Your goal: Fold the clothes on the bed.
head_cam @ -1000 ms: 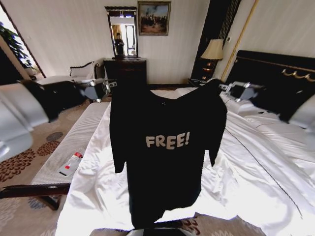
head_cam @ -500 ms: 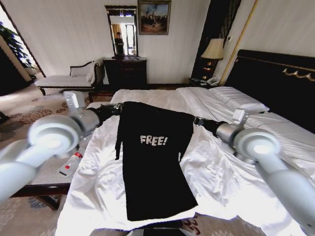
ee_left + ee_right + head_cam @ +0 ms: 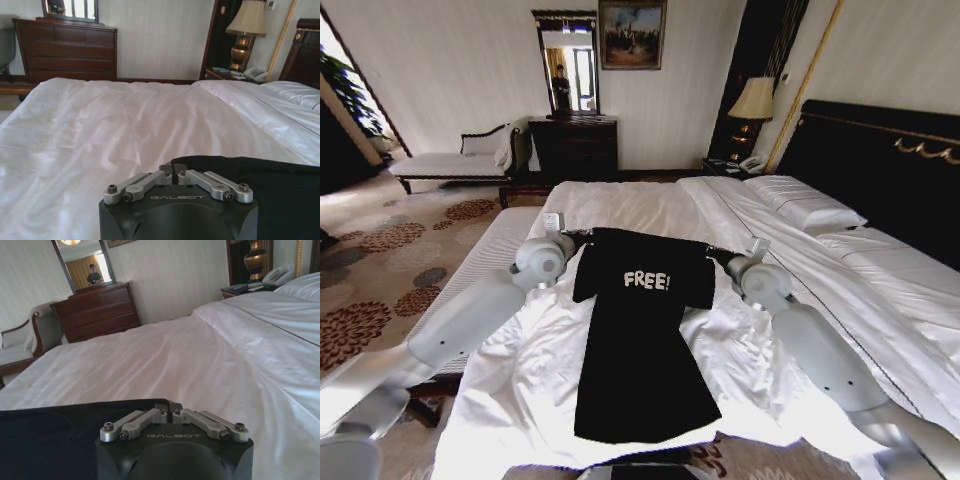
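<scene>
In both wrist views the T-shirt (image 3: pixel 260 185) is cut off by the picture's edge, and the dark wrist housing hides the fingertips of the left hand (image 3: pixel 173 176) and of the right hand (image 3: pixel 170 410), so the pinch on the fabric cannot be made out. In the head view each hand sits behind its own grey wrist joint at a shoulder corner of the T-shirt. Near the T-shirt's hem, the side of the bed (image 3: pixel 770 380) ends just above the lower edge.
</scene>
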Tool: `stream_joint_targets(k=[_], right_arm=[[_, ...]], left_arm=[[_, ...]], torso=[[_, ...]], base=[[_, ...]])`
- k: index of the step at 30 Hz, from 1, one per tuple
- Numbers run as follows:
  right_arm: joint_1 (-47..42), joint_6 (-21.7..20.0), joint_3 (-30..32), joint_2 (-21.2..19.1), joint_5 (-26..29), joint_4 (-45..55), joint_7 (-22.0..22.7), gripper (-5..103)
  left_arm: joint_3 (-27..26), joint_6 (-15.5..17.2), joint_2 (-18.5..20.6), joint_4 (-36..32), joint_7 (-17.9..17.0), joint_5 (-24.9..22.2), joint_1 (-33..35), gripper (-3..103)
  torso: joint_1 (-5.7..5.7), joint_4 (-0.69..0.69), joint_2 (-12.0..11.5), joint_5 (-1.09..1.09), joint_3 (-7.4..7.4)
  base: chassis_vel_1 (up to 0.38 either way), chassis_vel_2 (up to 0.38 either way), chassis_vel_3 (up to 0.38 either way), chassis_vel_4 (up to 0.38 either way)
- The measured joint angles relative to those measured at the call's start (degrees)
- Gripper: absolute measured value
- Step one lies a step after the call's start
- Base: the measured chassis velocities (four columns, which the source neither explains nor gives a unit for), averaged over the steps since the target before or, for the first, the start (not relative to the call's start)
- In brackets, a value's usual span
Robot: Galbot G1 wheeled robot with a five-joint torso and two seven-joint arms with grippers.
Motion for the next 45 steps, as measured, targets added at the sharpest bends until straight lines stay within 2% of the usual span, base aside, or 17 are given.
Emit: stream_joint_targets(k=[3, 4, 7, 9, 11, 14, 17, 18, 22, 25, 27, 28, 32, 38, 41, 45], right_arm=[[1.8, 3.0, -3.0, 1.7, -7.0, -6.5, -1.4, 0], [1.8, 3.0, -3.0, 1.7, -7.0, -6.5, -1.4, 0], [4.1, 5.5, -5.6, 3.9, -9.6, -12.7, -2.6, 0], [4.7, 6.0, -6.2, 4.7, -10.2, -14.1, -2.6, 0], [6.5, 7.3, -7.4, 7.2, -11.7, -17.9, -2.5, 0], [7.9, 8.2, -8.3, 9.1, -12.6, -20.7, -3.0, 0], [11.9, 10.6, -10.8, 14.1, -15.3, -28.3, -4.9, 0], [11.9, 10.6, -10.8, 14.1, -15.3, -28.3, -4.9, 0], [16.6, 11.9, -12.0, 18.6, -15.5, -35.8, -5.7, 0], [18.5, 12.7, -12.7, 19.8, -16.2, -38.7, -6.3, 0], [20.8, 13.5, -13.2, 21.3, -17.3, -42.4, -7.0, 0], [20.8, 13.5, -13.2, 21.3, -17.3, -42.4, -7.0, 0], [23.3, 14.8, -13.5, 23.7, -19.6, -49.2, -8.4, 0], [25.7, 16.2, -12.2, 26.2, -21.6, -57.8, -11.0, 0], [27.0, 17.6, -10.9, 27.4, -22.7, -62.4, -11.9, 0], [27.3, 17.7, -10.2, 27.5, -22.6, -63.7, -13.1, 0]], left_arm=[[0.7, -0.3, -3.1, 5.5, 1.6, 2.7, -0.3, 0], [0.7, -0.3, -3.1, 5.5, 1.6, 2.7, -0.3, 0], [0.9, -0.4, -6.9, 11.6, 2.8, 3.7, -0.8, 0], [0.9, -0.4, -7.6, 12.9, 3.1, 3.8, -1.0, 0], [1.1, -0.4, -9.4, 17.6, 4.2, 4.4, -1.8, 0], [1.1, -0.4, -10.2, 20.5, 4.6, 5.0, -2.3, 0], [0.1, -0.4, -11.2, 26.2, 5.2, 6.2, -3.0, 0], [0.1, -0.4, -11.2, 26.2, 5.2, 6.2, -3.0, 0], [-1.5, -0.9, -12.0, 30.0, 7.3, 7.0, -3.9, 0], [-1.9, -1.3, -12.8, 31.8, 8.2, 7.5, -4.3, 0], [-2.3, -2.8, -15.1, 35.6, 10.9, 10.3, -5.7, 0], [-2.3, -2.8, -15.1, 35.6, 10.9, 10.3, -5.7, 0], [-2.4, -3.8, -20.8, 45.3, 13.2, 13.3, -9.3, 0], [-5.1, -4.5, -27.3, 53.4, 13.2, 16.9, -10.3, 0], [-6.3, -4.9, -29.5, 55.7, 13.2, 18.3, -9.9, 0], [-7.8, -5.6, -31.2, 58.6, 13.2, 19.7, -9.9, 0]], torso=[[0.0, 0.02, 0.0, 0.01, 0.0], [0.0, 0.02, 0.0, 0.01, 0.0], [-0.02, 0.0, 0.0, 0.0, -0.01], [-0.01, -0.01, 0.0, -0.01, -0.01], [-0.01, -0.02, 0.0, 0.0, -0.01], [-0.01, -0.03, 0.0, -0.02, -0.01], [-0.01, 0.03, 0.0, -0.02, 0.0], [-0.01, 0.03, 0.0, -0.02, 0.0], [-0.01, 0.03, 0.0, -0.02, 0.0], [-0.01, 0.01, 0.0, -0.03, 0.0], [-0.01, 0.01, 0.0, -0.02, -0.01], [-0.01, 0.01, 0.0, -0.02, -0.01], [-0.01, -0.01, 0.0, -0.02, -0.01], [-0.01, -0.02, 0.0, 0.01, -0.01], [-0.01, 0.0, 0.0, 0.0, 0.0], [-0.02, 0.01, 0.0, 0.0, -0.01]], base=[[0.0, 0.0, 0.0, 0.0], [0.0, 0.0, 0.0, 0.0], [0.0, 0.0, 0.0, 0.0], [0.0, 0.0, 0.0, 0.0], [0.0, 0.0, 0.0, 0.0], [0.0, 0.0, 0.0, 0.0], [0.0, 0.0, 0.0, 0.0], [0.0, 0.0, 0.0, 0.0], [0.0, 0.0, 0.0, 0.0], [0.0, 0.0, 0.0, 0.0], [0.0, 0.0, 0.0, 0.0], [0.0, 0.0, 0.0, 0.0], [0.0, 0.0, 0.0, 0.0], [0.0, 0.0, 0.0, 0.0], [0.0, 0.0, 0.0, 0.0], [0.0, 0.0, 0.0, 0.0]])
